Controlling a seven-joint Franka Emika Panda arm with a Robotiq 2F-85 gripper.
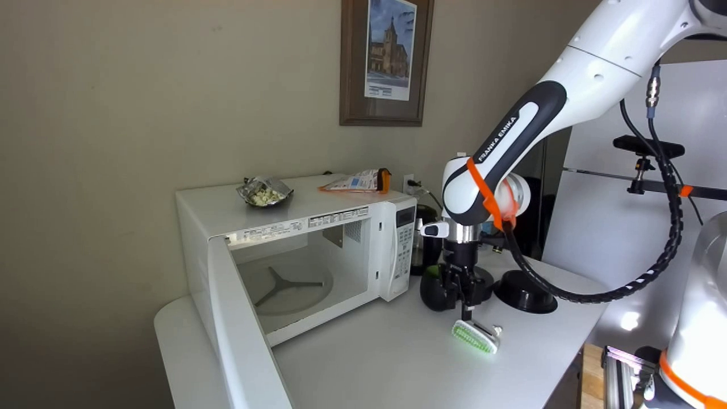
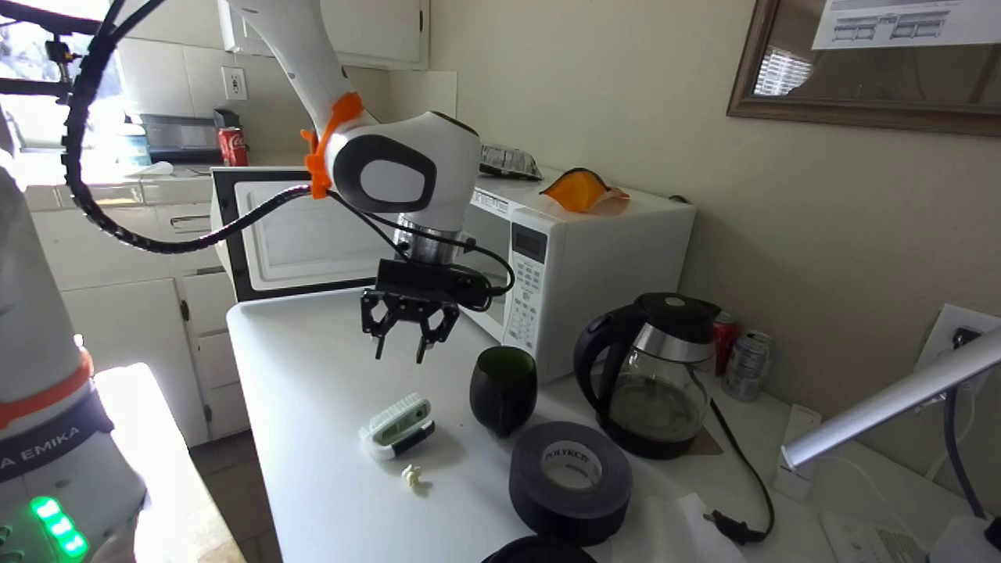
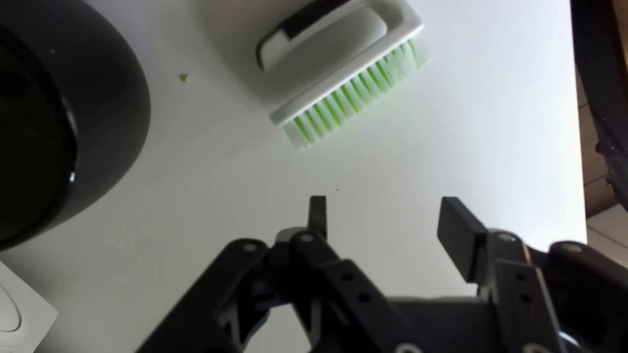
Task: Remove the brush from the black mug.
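Note:
The brush lies on the white table on its side, outside the mug. It has a white body, a dark grip and green-and-white bristles, and shows in both exterior views [image 1: 476, 336] [image 2: 400, 423] and in the wrist view [image 3: 343, 74]. The black mug stands upright beside it, greenish inside its mouth, in both exterior views [image 1: 433, 292] [image 2: 504, 397] and the wrist view [image 3: 110, 98]. My gripper [image 2: 400, 357] is open and empty above the table, apart from both. In the wrist view its fingertips [image 3: 382, 211] are below the brush in the picture.
A white microwave [image 1: 306, 216] stands with its door open. A roll of dark tape [image 2: 539, 500], a glass kettle [image 2: 657, 407] and a low black dome-shaped thing [image 1: 525, 292] are near the mug. A small cream-coloured piece [image 2: 411, 475] lies by the brush.

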